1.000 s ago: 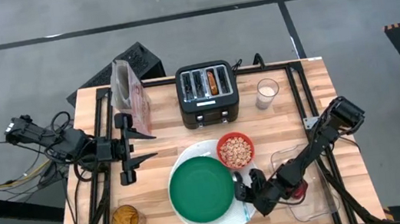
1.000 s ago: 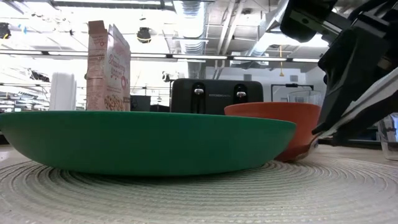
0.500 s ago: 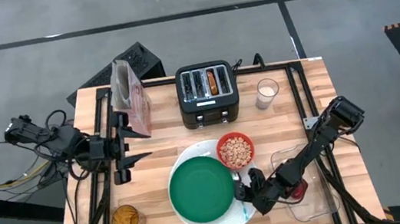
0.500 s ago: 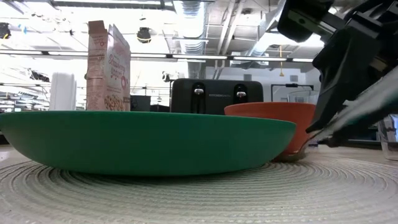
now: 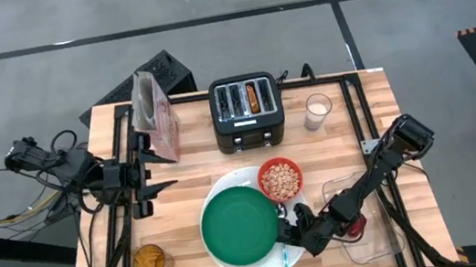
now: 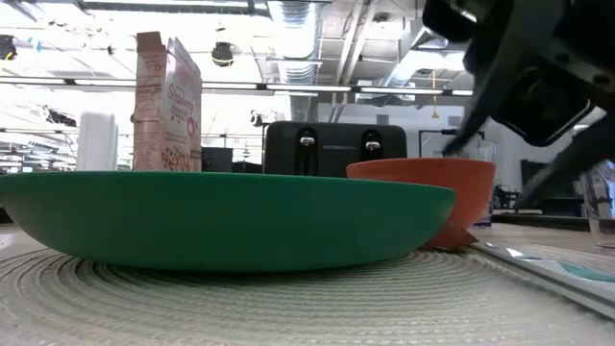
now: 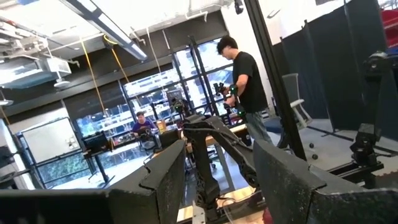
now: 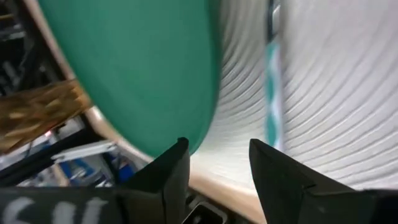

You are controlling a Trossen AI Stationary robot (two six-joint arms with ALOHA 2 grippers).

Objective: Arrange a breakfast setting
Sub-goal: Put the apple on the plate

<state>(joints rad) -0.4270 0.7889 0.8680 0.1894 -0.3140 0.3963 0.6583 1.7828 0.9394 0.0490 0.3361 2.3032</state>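
Note:
The green plate (image 5: 237, 228) sits on the large white ribbed plate (image 5: 227, 187). The red bowl (image 5: 279, 180) of cereal rests on the white plate's far right rim. The teal-handled spoon (image 5: 284, 253) lies flat on the white plate, right of the green plate; it also shows in the right wrist view (image 8: 272, 93). My right gripper (image 5: 293, 227) hovers open just above the spoon (image 6: 553, 270) and touches nothing. The bagel (image 5: 253, 96) stands in the black toaster. The red food piece (image 5: 356, 229) lies in the clear tray. My left gripper (image 5: 160, 173) is open and empty over the table's left side.
The black toaster (image 5: 248, 112) stands at the far middle, a cereal box (image 5: 154, 117) at the far left, a glass of milk (image 5: 317, 110) at the far right. A glass of amber drink (image 5: 149, 260) stands near left. The clear tray (image 5: 368, 244) lies near right.
My right gripper has let go of the spoon and gone up. The spoon, held slanting with its bowl end down a second ago, now lies flat on the white plate beside the green plate. My left gripper has drawn back a little toward the table's left edge.

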